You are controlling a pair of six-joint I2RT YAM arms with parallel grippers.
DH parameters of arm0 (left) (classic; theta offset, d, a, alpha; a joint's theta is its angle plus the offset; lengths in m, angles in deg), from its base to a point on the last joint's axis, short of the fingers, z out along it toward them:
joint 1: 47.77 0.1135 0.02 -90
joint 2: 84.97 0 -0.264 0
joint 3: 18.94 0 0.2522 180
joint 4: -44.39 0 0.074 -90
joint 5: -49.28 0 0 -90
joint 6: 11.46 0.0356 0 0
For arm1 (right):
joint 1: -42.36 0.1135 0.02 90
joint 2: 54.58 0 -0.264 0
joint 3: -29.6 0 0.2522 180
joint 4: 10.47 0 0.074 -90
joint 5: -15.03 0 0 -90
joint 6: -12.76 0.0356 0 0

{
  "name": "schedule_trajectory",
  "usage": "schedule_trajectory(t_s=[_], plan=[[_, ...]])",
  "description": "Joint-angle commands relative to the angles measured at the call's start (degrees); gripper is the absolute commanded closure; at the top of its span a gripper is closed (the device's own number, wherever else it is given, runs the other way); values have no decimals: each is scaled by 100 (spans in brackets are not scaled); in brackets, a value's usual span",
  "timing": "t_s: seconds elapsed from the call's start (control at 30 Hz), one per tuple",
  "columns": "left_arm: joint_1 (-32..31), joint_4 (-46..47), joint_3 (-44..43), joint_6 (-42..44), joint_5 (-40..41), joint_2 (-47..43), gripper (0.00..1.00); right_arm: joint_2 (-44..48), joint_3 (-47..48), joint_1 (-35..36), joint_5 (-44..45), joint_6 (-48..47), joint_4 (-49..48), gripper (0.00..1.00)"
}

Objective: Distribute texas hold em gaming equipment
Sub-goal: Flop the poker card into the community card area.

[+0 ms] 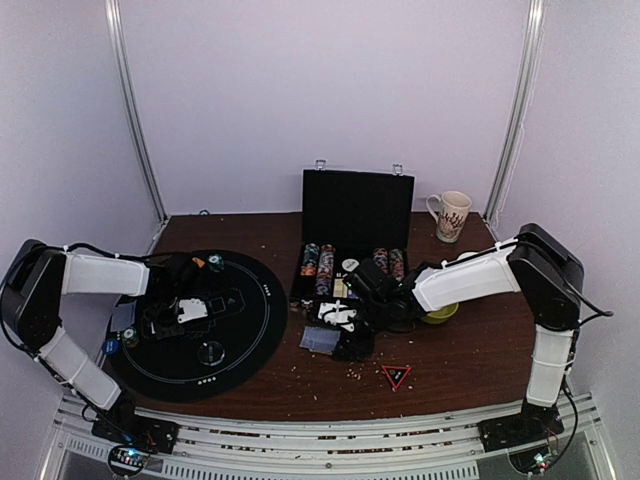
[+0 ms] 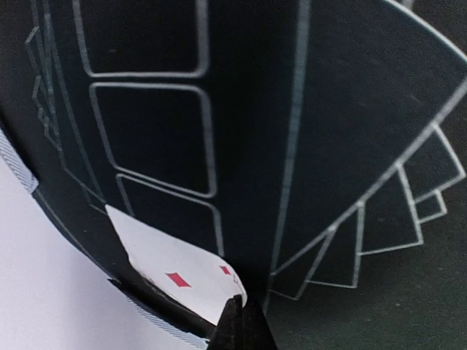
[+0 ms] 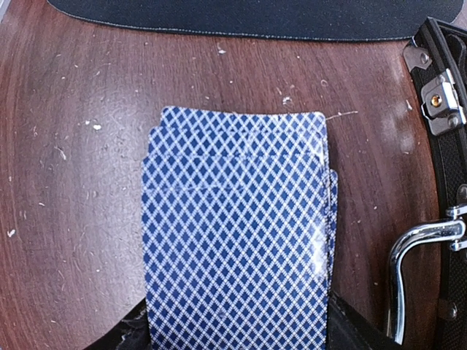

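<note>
My table (image 1: 480,350) carries a round black mat (image 1: 255,330), an open black case (image 1: 357,210), a patterned mug (image 1: 451,216), a green bowl (image 1: 443,314), a red triangle (image 1: 396,376).

top: bright, even | left wrist: dim, playing card (image 2: 171,266) soft-focus | right wrist: sharp, glare on case handle (image 3: 427,235)

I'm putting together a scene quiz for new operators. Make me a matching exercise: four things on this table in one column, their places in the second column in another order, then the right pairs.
Things
1. patterned mug
2. red triangle
3. deck of cards
4. diamond card

Places
A. pinched by the left hand over the black mat
B. at the back, right of the open case
C. on bare wood, flanked by the fingers of the right hand
D. on bare wood near the front edge

Pairs: 1-B, 2-D, 3-C, 4-A
</note>
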State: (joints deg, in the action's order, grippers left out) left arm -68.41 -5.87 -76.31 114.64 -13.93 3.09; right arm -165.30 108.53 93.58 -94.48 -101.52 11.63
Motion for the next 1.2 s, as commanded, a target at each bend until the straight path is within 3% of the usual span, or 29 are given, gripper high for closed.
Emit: schedule_trajectory(t_s=[0.0,0.4,1.1,1.17], plan=[[-10,-294,49,-38,-365,12,100,51,-193,-9,140,-130,434,29],[336,-310,292,188,-203,-236,100,59,-198,-24,167,-139,484,29],[487,1,198,506,145,136,100,61,-219,-46,171,-133,458,29],[482,17,214,493,114,71,90,58,-215,-53,175,-130,458,29]])
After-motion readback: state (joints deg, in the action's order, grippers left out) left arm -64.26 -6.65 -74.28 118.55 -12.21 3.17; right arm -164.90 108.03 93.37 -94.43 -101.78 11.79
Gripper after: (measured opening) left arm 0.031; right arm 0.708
